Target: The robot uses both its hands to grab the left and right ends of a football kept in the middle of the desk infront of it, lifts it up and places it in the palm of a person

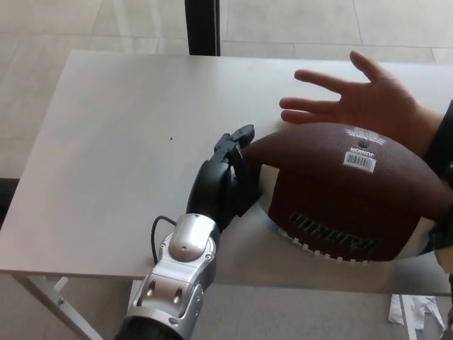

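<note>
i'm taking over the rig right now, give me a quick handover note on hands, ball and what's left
Left robot hand: pressed against the left end of the brown leather football, gripping it.
Right robot hand: only a dark sliver shows at the right edge, at the ball's right end; state unclear.
Football: held between both hands on the grey desk, white barcode sticker up.
Person's open palm: waiting just beyond the ball.
Done: grab. Left: lift, set the ball in the palm, release.

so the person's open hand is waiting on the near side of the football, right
Not quite. The head view shows the person's open hand waiting on the far side of the football, beyond it on the desk, not the near side.
</note>
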### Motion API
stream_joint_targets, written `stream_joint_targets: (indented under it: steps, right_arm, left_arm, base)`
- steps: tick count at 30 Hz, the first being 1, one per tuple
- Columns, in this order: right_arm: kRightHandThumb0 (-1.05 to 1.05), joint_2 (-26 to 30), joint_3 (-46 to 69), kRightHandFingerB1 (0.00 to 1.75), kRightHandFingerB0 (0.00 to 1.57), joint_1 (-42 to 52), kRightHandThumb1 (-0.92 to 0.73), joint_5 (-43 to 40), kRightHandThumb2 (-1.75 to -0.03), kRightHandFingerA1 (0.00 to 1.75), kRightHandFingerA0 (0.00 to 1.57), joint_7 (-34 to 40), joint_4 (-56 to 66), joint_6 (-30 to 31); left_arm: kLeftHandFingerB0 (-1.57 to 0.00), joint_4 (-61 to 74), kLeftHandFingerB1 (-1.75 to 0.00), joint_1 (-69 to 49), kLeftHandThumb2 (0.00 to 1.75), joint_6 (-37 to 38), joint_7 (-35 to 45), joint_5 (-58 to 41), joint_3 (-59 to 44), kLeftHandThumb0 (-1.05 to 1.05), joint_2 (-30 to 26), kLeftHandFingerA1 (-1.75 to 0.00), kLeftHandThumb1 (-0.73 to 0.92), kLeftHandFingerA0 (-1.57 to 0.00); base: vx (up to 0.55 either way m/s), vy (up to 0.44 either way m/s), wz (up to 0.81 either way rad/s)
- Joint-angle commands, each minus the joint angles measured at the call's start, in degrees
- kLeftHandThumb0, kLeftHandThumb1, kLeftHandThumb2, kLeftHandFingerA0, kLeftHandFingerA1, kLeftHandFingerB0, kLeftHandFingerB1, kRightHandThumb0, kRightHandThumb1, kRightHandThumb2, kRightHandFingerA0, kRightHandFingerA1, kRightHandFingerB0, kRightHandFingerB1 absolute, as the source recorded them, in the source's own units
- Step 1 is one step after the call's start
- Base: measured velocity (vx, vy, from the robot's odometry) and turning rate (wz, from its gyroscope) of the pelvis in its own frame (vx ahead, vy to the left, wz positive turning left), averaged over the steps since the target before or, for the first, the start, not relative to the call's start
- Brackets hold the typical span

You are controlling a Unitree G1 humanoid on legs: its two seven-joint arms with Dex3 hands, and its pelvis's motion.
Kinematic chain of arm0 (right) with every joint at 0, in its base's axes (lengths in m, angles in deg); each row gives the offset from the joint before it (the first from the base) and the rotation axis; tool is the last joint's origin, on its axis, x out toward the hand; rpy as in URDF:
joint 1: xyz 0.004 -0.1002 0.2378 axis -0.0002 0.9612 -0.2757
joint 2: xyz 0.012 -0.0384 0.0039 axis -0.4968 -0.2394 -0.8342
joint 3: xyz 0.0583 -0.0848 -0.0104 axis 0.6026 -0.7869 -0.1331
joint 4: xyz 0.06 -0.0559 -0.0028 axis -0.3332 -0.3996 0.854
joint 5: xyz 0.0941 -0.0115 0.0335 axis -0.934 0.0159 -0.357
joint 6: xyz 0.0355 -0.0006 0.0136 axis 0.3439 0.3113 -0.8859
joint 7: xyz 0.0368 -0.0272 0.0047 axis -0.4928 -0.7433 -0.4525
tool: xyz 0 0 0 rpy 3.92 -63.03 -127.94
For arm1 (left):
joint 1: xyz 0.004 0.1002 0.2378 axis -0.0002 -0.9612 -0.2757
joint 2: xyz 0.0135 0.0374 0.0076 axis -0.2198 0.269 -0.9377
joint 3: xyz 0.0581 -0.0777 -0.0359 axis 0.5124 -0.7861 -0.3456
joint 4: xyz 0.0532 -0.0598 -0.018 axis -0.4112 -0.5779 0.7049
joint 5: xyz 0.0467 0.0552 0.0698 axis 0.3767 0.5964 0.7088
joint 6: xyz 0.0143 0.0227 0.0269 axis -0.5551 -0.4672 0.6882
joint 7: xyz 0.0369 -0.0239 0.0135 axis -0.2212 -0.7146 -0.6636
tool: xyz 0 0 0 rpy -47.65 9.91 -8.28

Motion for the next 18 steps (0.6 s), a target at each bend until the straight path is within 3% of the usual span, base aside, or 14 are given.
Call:
stream_joint_targets:
  steps: [1, 2, 5, 6, 7, 8, 9, 10, 12, 14, 15, 16, 18]
  right_arm:
    - [-0.91, -1.6, -1.7, 0.35, 0.49, -1.9, -0.9, -1.1, -0.67, 0.57, 0.65, -0.6, 0.6, -1.0]
    - [-0.84, -1.8, -2.6, 0.51, 0.43, -1.8, -0.71, -0.8, -1.12, 0.64, 0.58, -0.8, 1.0, -1.2]
    - [-0.89, -2.5, -5.2, 0.48, 0.38, -2.2, -0.75, 0.1, -1.14, 0.64, 0.61, -1.3, 1.8, -1.0]
    - [-0.85, -2.5, -6.4, 0.48, 0.37, -2.0, -0.72, -0.7, -1.13, 0.65, 0.58, -2.6, 2.4, -0.5]
    - [-0.88, -2.7, -7.3, 0.34, 0.47, -2.0, -0.9, -0.3, -0.68, 0.58, 0.65, -2.4, 2.4, -1.0]
    - [-0.89, -2.8, -7.8, 0.35, 0.48, -2.0, -0.89, -0.7, -0.68, 0.57, 0.65, -2.6, 2.5, -0.5]
    - [-0.84, -3.0, -8.3, 0.51, 0.42, -2.1, -0.69, -0.8, -1.11, 0.64, 0.58, -2.7, 2.6, -0.2]
    - [-0.87, -3.2, -9.3, 0.36, 0.51, -2.1, -0.88, -0.3, -0.67, 0.57, 0.65, -2.4, 2.5, -0.3]
    - [-0.86, -3.2, -10.1, 0.36, 0.51, -2.3, -0.88, 0.0, -0.67, 0.57, 0.64, -2.3, 1.6, -0.9]
    - [-0.89, -3.6, -11.0, 0.39, 0.5, -2.6, -0.88, 5.2, -0.66, 0.63, 0.62, 2.8, -0.1, -0.9]
    - [-0.85, -3.6, -11.0, 0.39, 0.5, -2.8, -0.87, 5.8, -0.66, 0.64, 0.62, 3.7, -0.8, -1.0]
    - [-0.85, -3.2, -11.1, 0.38, 0.48, -3.1, -0.86, 6.5, -0.67, 0.61, 0.58, 4.0, -1.7, -1.5]
    - [-0.84, -2.8, -11.5, 0.39, 0.49, -3.2, -0.85, 7.4, -0.65, 0.61, 0.57, 4.5, -2.8, -2.8]
  left_arm:
    - [-0.16, 0.0, -0.42, -3.1, 1.0, -3.3, 1.9, -1.3, 2.1, -0.77, 4.1, -0.77, 0.92, -0.37]
    - [-0.16, -0.4, -0.42, -2.9, 1.01, -3.1, 1.6, -1.1, 2.3, -0.73, 4.2, -0.74, 0.92, -0.36]
    - [-0.24, -2.1, -0.42, -1.4, 0.94, -4.5, -1.7, 0.0, 2.2, -0.57, 5.2, -0.71, 0.92, -0.42]
    - [-0.24, -2.9, -0.43, -0.9, 0.92, -4.8, -2.2, 0.5, 2.6, -0.53, 5.2, -0.72, 0.92, -0.41]
    - [-0.22, -3.1, -0.42, -0.6, 0.88, -4.5, -2.1, 0.9, 3.1, -0.47, 4.8, -0.73, 0.92, -0.38]
    - [-0.24, -3.4, -0.41, -0.5, 0.83, -4.5, -3.3, 1.7, 3.6, -0.42, 4.8, -0.76, 0.92, -0.43]
    - [-0.25, -3.4, -0.39, -0.3, 0.79, -5.2, -3.9, 1.7, 3.5, -0.41, 5.0, -0.77, 0.92, -0.44]
    - [-0.22, -3.5, -0.4, -0.3, 0.81, -5.6, -3.7, 0.8, 3.1, -0.42, 5.3, -0.83, 0.92, -0.44]
    - [-0.22, -3.8, -0.4, -0.3, 0.81, -5.3, -3.7, -0.7, 2.2, -0.44, 6.0, -0.84, 0.92, -0.44]
    - [-0.24, -4.7, -0.41, -0.7, 0.88, -4.7, -7.6, -1.3, 0.6, -0.53, 8.1, -0.72, 0.92, -0.41]
    - [-0.2, -4.8, -0.5, -0.6, 1.16, -5.2, -9.2, -0.7, 0.7, -0.51, 8.4, -0.71, 0.83, -0.41]
    - [-0.27, -5.1, -0.4, -0.3, 0.83, -5.8, -10.8, 0.4, 1.1, -0.55, 8.4, -0.73, 0.92, -0.44]
    - [-0.27, -5.6, -0.4, -0.1, 0.82, -6.3, -12.0, 1.1, 1.6, -0.54, 8.4, -0.78, 0.92, -0.45]
  base:
    - [0.0, 0.0, 0.0]
    - [0.0, 0.0, 0.0]
    - [0.0, 0.0, 0.0]
    - [0.0, 0.0, 0.0]
    - [0.0, 0.0, 0.0]
    - [0.0, 0.0, 0.0]
    - [0.0, 0.0, 0.0]
    - [0.0, 0.0, 0.0]
    - [0.0, 0.0, 0.0]
    - [0.0, 0.0, 0.0]
    - [0.0, 0.0, 0.0]
    - [0.0, 0.0, 0.0]
    - [0.0, 0.0, 0.0]
